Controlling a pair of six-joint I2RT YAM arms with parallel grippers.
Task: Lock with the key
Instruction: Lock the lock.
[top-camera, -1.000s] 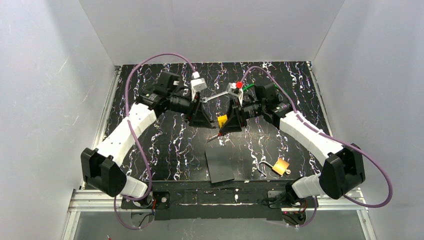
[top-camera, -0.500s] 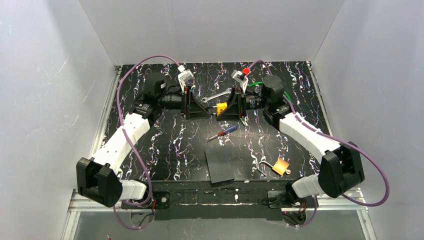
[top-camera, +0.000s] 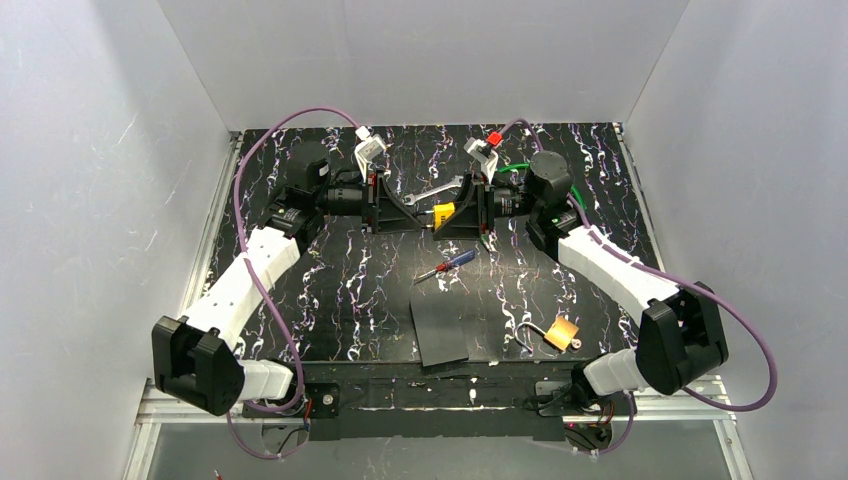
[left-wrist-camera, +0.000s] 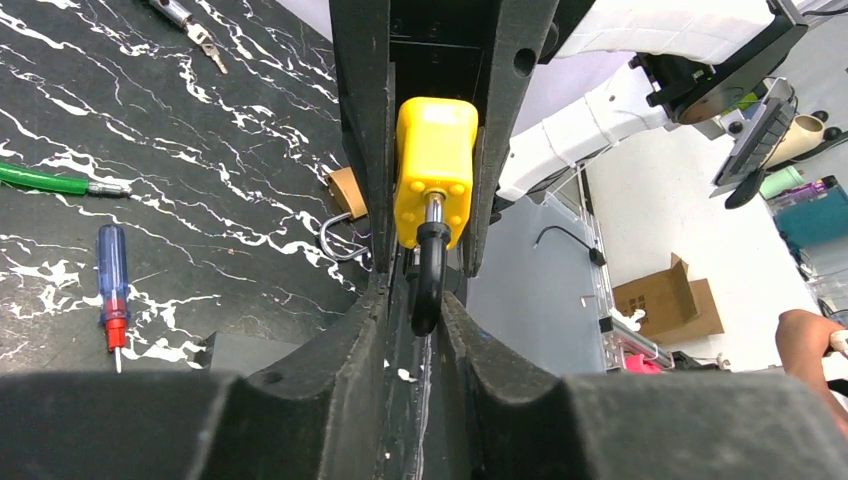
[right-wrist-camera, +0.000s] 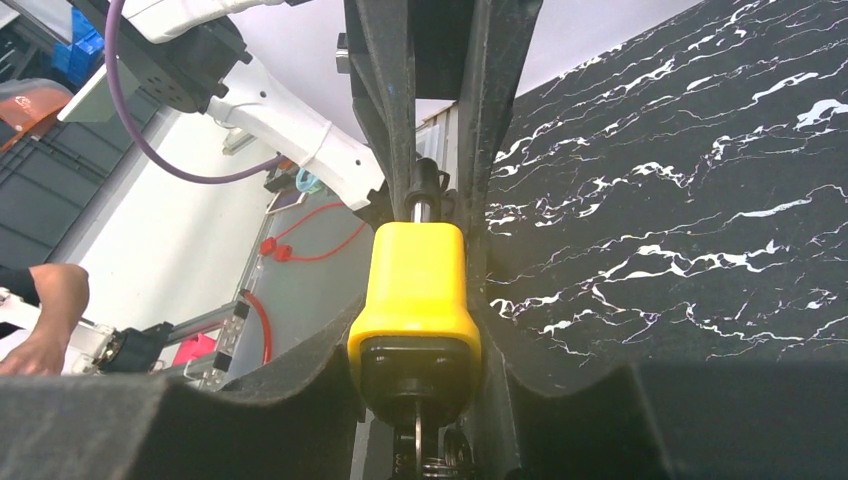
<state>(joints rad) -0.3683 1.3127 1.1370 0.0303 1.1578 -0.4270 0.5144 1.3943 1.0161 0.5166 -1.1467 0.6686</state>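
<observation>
A yellow padlock with a black shackle hangs in the air between my two grippers, which face each other over the middle of the table. My right gripper is shut on the yellow body. The key sticks in the lock's black underside; only a thin metal blade and a ring show. My left gripper is closed round the tip of the shackle, its fingers touching it on both sides. In the top view the left gripper and right gripper nearly meet.
A brass padlock lies open at the near right, beside a black mat. A red-and-blue screwdriver lies under the grippers, a wrench behind them, and a green cable at the back right.
Both arms rose and turned level to face each other, uncovering the screwdriver. In the last half second the left jaws narrowed onto the shackle; the right gripper kept its hold.
</observation>
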